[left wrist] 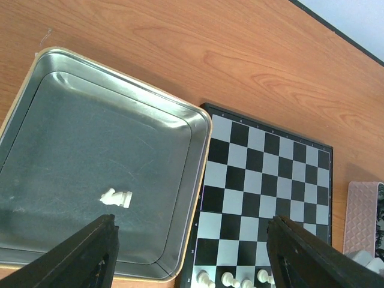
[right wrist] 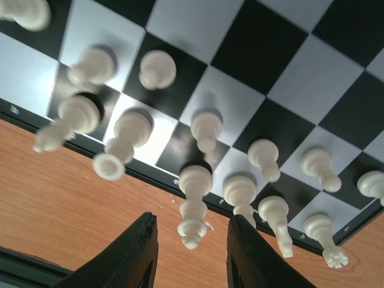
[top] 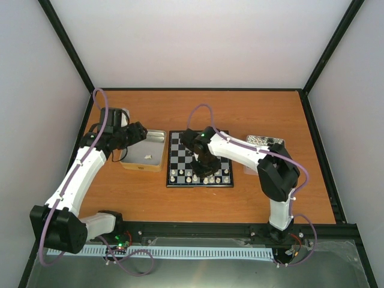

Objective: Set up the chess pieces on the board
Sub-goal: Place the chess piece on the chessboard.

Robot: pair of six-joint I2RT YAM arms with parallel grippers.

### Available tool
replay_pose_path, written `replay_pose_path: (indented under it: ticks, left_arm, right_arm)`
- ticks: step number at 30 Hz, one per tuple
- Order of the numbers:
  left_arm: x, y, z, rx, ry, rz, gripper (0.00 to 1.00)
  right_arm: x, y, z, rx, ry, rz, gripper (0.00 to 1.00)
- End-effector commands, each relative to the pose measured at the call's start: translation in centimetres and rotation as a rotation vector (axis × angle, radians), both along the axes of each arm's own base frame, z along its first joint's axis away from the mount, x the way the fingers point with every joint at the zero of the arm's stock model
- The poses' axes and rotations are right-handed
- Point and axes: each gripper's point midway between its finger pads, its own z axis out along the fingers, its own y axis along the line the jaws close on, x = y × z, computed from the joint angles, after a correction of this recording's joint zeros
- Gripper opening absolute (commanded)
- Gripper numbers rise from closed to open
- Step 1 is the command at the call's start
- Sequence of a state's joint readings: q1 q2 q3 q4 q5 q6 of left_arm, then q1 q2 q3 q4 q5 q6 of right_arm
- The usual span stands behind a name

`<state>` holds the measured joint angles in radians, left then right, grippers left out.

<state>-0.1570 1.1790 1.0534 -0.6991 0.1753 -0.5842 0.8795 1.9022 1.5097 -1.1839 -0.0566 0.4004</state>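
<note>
Chess pieces, cream-white, are lined along the lower edge of the board; one is framed by the parted, empty right gripper. The left gripper is held wide open above a tin containing one white piece.

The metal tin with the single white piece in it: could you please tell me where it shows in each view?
Top external: the tin lies just left of the board.
Left wrist: the tin fills the left half, with the white piece lying low in it.
Right wrist: the tin is not in it.
Shared landmark: the board, seen in all three views.
</note>
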Motion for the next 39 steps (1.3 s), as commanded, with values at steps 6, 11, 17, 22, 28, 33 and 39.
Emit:
replay_pose_path:
  ticks: [6, 11, 17, 22, 28, 33, 39]
  left_arm:
    - [0.2, 0.2, -0.5, 0.013, 0.010, -0.002, 0.68]
    - [0.2, 0.1, -0.6, 0.009, 0.015, -0.004, 0.68]
    - [0.4, 0.1, -0.6, 0.007, 0.014, -0.004, 0.68]
    - [0.4, 0.1, -0.5, 0.009, 0.012, -0.004, 0.68]
    - [0.6, 0.0, -0.5, 0.010, 0.012, -0.006, 0.68]
    - [0.6, 0.1, -0.5, 0.012, 0.013, -0.007, 0.68]
    - [0.6, 0.1, -0.5, 0.012, 0.013, -0.006, 0.68]
  right_arm:
    - [-1.2, -1.1, -0.8, -0.001, 0.014, -0.007, 0.34]
    - [-0.6, -0.4, -1.1, 0.019, -0.001, -0.002, 0.29]
    - [-0.3, -0.3, -1.6, 0.006, -0.006, 0.003, 0.22]
    - [-0.2, -0.1, -1.4, 0.020, -0.010, 0.003, 0.07]
    - [0.4, 0.6, -0.7, 0.048, -0.040, -0.002, 0.05]
    - [0.3, 1.2, -0.7, 0.082, -0.030, -0.008, 0.05]
    - [0.5, 1.2, -0.8, 0.086, -0.044, -0.012, 0.06]
